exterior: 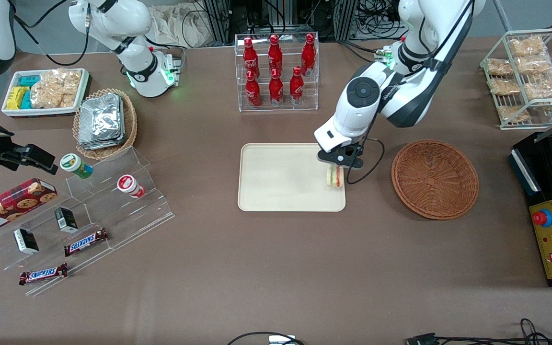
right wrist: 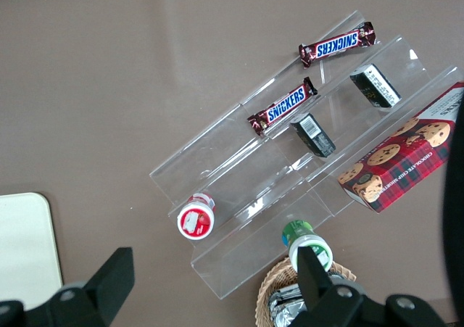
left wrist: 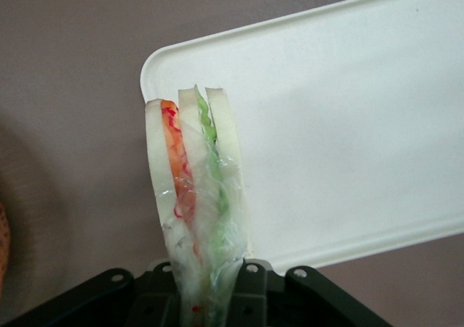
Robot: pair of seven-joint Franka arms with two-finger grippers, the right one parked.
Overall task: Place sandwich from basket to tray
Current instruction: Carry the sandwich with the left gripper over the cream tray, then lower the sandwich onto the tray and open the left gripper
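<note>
Front view: brown bench (exterior: 276, 268) seen from above. Near frame centre, a flat beige rectangular tray (exterior: 281, 179) with rounded corners. At the tray's right edge, the left arm's gripper (exterior: 337, 165), closed on the upper end of a small wedge sandwich (exterior: 336, 177); pale bread, orange-red and green filling, clear wrap. Sandwich upright at the tray's right rim, roughly mid-height of that edge; contact with the tray surface cannot be told. Just right of the tray, well apart from the sandwich, a round reddish-brown wicker basket (exterior: 435, 178), nothing inside. Above the tray in the frame, a clear rack of red soda bottles (exterior: 276, 72). Upper right, a white wire rack (exterior: 527, 79) holding wrapped snacks. Left side, a lighter wicker basket of foil packets (exterior: 105, 122) and clear stepped shelves with Snickers bars (exterior: 86, 242).

Left wrist view: sandwich (left wrist: 194, 189) pinched between the black fingers (left wrist: 246, 298), bread slices and coloured layers on end, hanging over a rounded corner of the tray (left wrist: 348, 124), brown bench alongside.
</note>
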